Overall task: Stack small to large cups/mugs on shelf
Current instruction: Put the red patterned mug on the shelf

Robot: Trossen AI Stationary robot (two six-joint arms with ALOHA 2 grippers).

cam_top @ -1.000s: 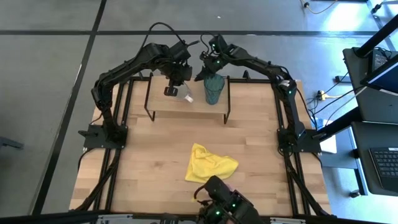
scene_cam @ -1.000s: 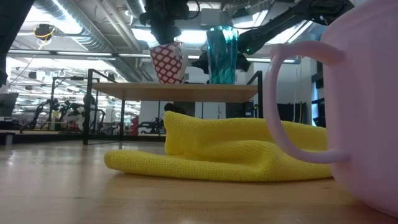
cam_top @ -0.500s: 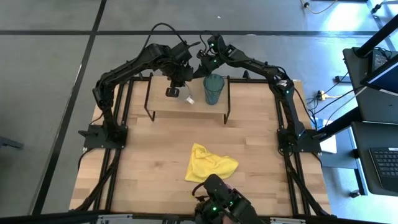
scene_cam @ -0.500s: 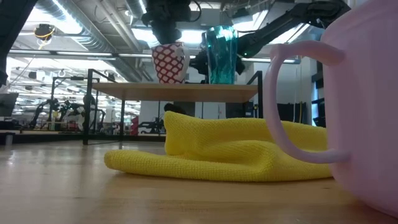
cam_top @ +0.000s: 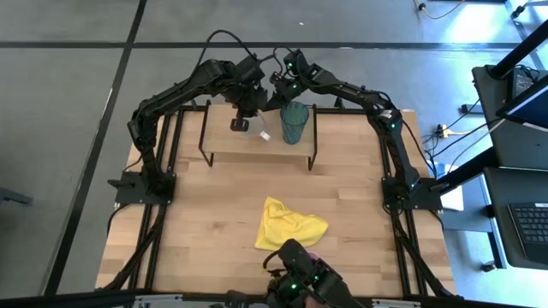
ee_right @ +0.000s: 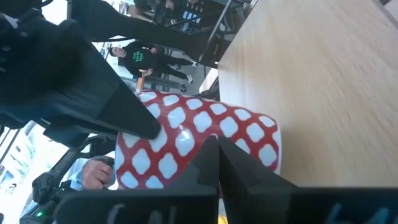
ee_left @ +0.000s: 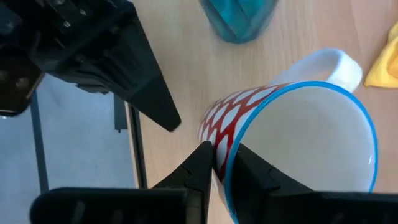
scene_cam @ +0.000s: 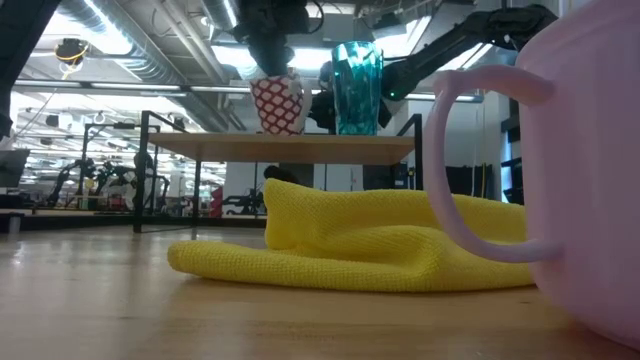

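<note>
The white mug with the red pattern (scene_cam: pixel 278 104) stands upright on the low wooden shelf (scene_cam: pixel 280 147), left of the teal tumbler (scene_cam: pixel 357 88), which rests on its base. My left gripper (ee_left: pixel 225 163) is shut on the mug's rim; in the high view (cam_top: pixel 242 111) it hides most of the mug. My right gripper (ee_right: pixel 214 152) is shut and empty. It hovers at the shelf's far edge (cam_top: pixel 276 87), pointing at the patterned mug (ee_right: pixel 199 143), its tip a little off it. The pink mug (scene_cam: pixel 590 170) stands at the table's near edge. My left gripper pinches the mug's blue-edged rim (ee_left: pixel 235 144), one finger inside the mug and one outside on the patterned wall, about opposite the handle (ee_left: pixel 329 65). The fingers come from above, pointing down. The mug is upright; I cannot tell whether its base touches the shelf.
A crumpled yellow cloth (cam_top: pixel 289 224) lies on the table between the shelf and the pink mug. The shelf's left end (cam_top: pixel 224 145) is bare. People show in the room beyond the table (ee_right: pixel 134 56).
My right gripper has barely moved. My left gripper has shifted the patterned mug a little toward the tumbler, and the mug's handle shows at its right side in the low view.
</note>
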